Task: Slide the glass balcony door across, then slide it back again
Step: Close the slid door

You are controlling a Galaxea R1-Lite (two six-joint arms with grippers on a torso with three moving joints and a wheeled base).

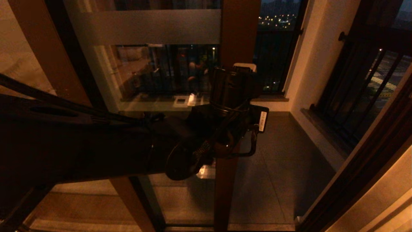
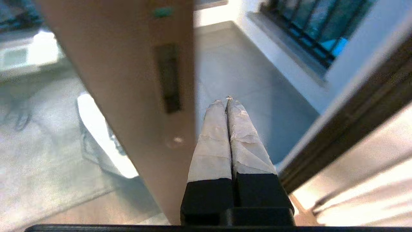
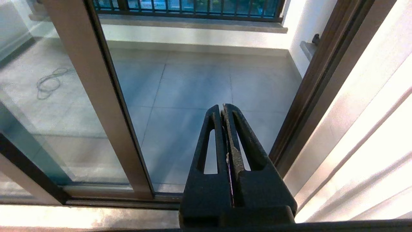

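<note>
The glass balcony door (image 1: 154, 80) stands partly slid to the left, with a frosted band (image 1: 151, 30) near its top and a reddish-brown stile (image 1: 239, 32) at its free edge. My left arm reaches across to that stile. The left gripper (image 1: 244, 67) is shut, empty, and lies alongside the stile's edge on the open side. In the left wrist view the taped fingers (image 2: 212, 135) sit next to the stile (image 2: 128, 80), just past its recessed handle slot (image 2: 167, 77). The right gripper (image 3: 222, 106) is shut and empty, hanging before the open gap, apart from the stile (image 3: 93, 96).
The grey tiled balcony floor (image 1: 283, 154) shows through the gap. The dark door jamb (image 3: 315, 80) bounds the gap on the right. A black-barred railing window (image 1: 360, 80) runs along the balcony's right side, and a loose cable (image 3: 48, 83) lies on the floor behind the glass.
</note>
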